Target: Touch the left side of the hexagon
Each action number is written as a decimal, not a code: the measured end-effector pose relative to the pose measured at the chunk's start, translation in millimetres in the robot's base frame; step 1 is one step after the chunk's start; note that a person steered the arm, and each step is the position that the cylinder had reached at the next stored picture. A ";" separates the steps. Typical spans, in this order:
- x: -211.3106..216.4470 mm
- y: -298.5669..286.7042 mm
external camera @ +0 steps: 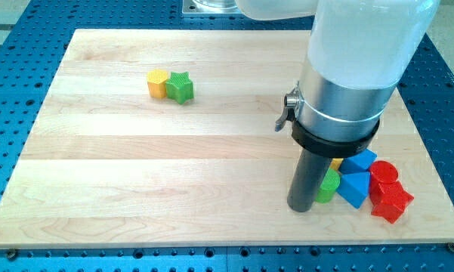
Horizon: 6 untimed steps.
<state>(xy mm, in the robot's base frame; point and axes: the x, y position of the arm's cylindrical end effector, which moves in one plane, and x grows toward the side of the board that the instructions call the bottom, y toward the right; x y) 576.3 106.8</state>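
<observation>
No fingers are carried by this arm: it ends in a straight dark rod, so nothing is opened, closed or gripped. My tip (300, 208) is seen resting on the wooden board (211, 189) near the view's bottom right, just beside the left edge of a small green block (328, 186), whose shape can be made out as a cylinder, though the rod hides part of it.

The largest thing in view is the blue perforated table (15, 113), on which the board is laid. Next, the white and silver body of the arm (355, 68) is seen coming down from the view's top right.

A cluster of blocks is gathered to the right of the tip: a blue cube (360, 162), a blue triangular block (354, 188), a red cylinder (384, 175) and a red star (393, 202), packed closely together. A sliver of yellow (337, 163) is seen behind the green block; its shape cannot be told.

Well apart, toward the view's top left, the yellow hexagon (158, 83) is found, touched on its right side by a green star (180, 88). The hexagon's left side is left bare, far from the tip.
</observation>
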 end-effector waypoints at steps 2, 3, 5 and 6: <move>-21.9 -144.2; -81.8 -249.5; -214.3 -279.8; -222.6 -226.7</move>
